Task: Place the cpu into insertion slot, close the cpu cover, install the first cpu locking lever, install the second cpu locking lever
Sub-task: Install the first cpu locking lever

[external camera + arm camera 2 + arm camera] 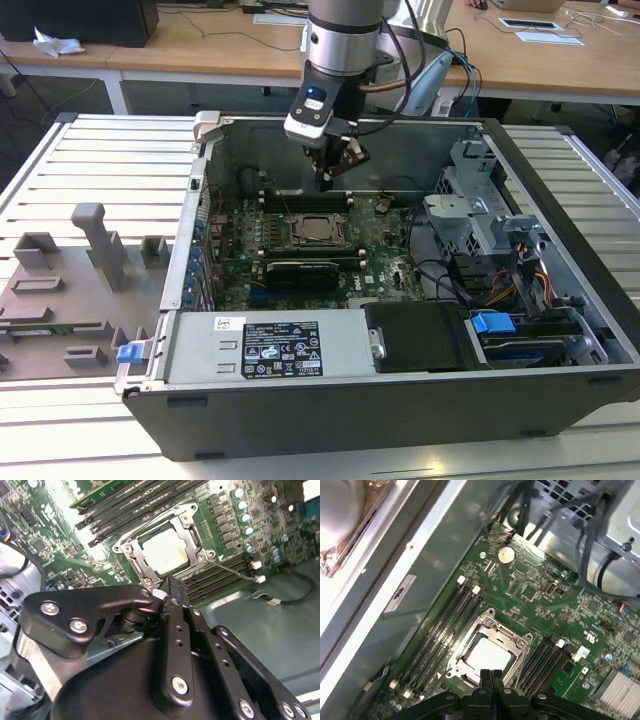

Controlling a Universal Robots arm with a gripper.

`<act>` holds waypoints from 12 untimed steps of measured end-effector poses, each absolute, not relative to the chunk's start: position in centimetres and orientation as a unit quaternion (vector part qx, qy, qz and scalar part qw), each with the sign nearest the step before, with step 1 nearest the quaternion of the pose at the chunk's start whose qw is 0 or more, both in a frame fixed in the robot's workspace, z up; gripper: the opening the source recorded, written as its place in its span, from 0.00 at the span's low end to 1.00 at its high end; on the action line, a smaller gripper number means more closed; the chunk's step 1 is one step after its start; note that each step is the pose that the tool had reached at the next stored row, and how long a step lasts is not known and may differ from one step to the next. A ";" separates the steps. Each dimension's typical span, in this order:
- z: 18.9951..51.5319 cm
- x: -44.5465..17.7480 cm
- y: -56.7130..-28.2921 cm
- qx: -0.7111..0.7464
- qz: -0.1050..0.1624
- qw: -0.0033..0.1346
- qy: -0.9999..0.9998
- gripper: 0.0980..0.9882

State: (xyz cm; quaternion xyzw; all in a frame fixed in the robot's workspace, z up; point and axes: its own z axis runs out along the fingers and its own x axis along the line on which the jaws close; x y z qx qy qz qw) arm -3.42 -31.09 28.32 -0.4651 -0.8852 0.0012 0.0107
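Note:
The cpu (165,550) lies flat in the insertion slot (121,548) on the green board, its pale metal top showing. The silver cpu cover (193,536) lies down around it, framing the chip through its window. A thin locking lever (235,571) sticks out sideways from one corner of the socket. In the first wrist view the cpu (487,655) and the cover (521,643) sit just past my fingertips. My gripper (323,183) hangs inside the case, a little above the socket's far edge in the exterior view. Its fingers (496,676) are pressed together with nothing between them.
Long black memory slots (445,625) run along both sides of the socket. The grey case wall (405,570) rises close behind. Cables and a drive cage (480,215) crowd the exterior view's right. A power supply (270,348) fills the near side of the case.

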 end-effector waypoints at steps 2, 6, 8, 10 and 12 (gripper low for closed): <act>28.3 -3.4 -31.1 -0.448 0.001 0.011 -0.894 0.01; 28.3 -3.4 -31.1 -0.406 0.002 0.011 -0.914 0.01; 28.3 -3.4 -31.1 -0.386 0.002 0.011 -0.922 0.01; 28.3 -3.4 -31.1 -0.376 0.002 0.010 -0.926 0.01; 28.3 -3.4 -31.1 -0.366 0.002 0.010 -0.931 0.01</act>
